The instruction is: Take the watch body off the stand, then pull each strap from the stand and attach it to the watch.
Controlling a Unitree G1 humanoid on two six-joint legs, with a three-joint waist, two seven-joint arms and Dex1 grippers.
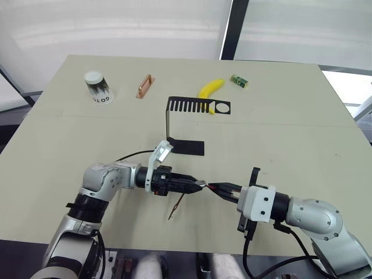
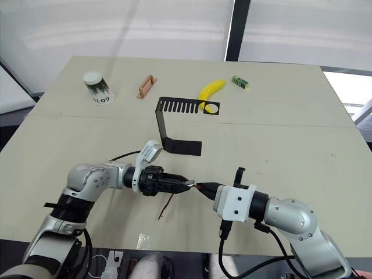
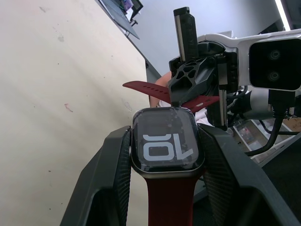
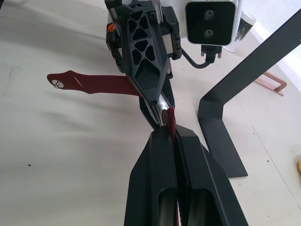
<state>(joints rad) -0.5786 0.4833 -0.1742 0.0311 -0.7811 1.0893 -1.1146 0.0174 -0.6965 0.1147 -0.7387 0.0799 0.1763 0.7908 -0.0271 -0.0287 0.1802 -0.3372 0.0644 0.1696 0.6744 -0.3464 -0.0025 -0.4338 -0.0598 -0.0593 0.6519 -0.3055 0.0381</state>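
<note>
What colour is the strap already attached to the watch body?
Dark red, clearest in the left wrist view: the strap hangs from the watch body.

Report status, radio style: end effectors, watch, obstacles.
Left end effector shut on watch body, one strap already attached. Right end effector shut on second strap, at the case edge. Stand bare, nothing blocking.
</note>
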